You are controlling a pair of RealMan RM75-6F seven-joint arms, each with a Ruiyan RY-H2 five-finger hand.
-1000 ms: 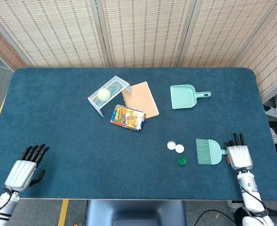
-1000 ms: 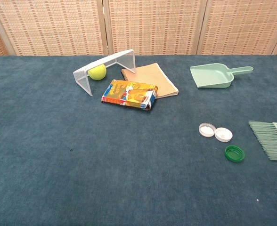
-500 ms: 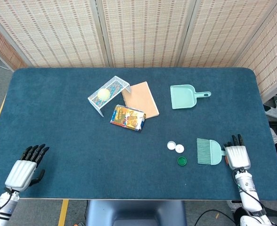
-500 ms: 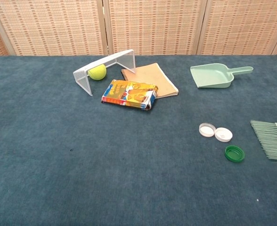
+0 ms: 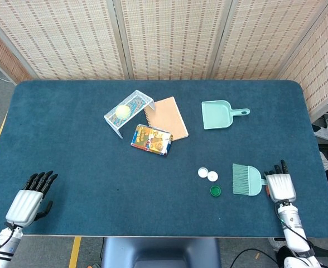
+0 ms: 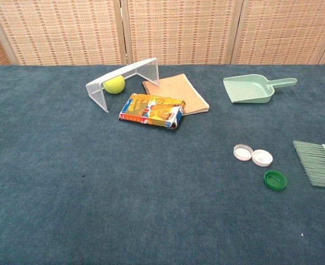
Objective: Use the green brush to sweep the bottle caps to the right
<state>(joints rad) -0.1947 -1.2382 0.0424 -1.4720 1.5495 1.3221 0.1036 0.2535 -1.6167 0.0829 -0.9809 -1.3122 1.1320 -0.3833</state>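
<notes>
Right hand: I see my right hand (image 5: 280, 186) over the handle end of the green brush (image 5: 246, 180), only some fingers stretched forward; whether it grips the handle I cannot tell.
Left hand: my left hand (image 5: 29, 200) lies at the near left table edge, fingers apart, holding nothing.
Brush: flat on the blue table (image 5: 69, 139), bristles pointing left.
Caps: two white bottle caps (image 6: 252, 154) touch each other just left of the bristles; the green cap (image 6: 275, 180) sits nearer me, beside them.
Other items: I see a dustpan (image 5: 217, 114) farther back, well apart from the brush.
</notes>
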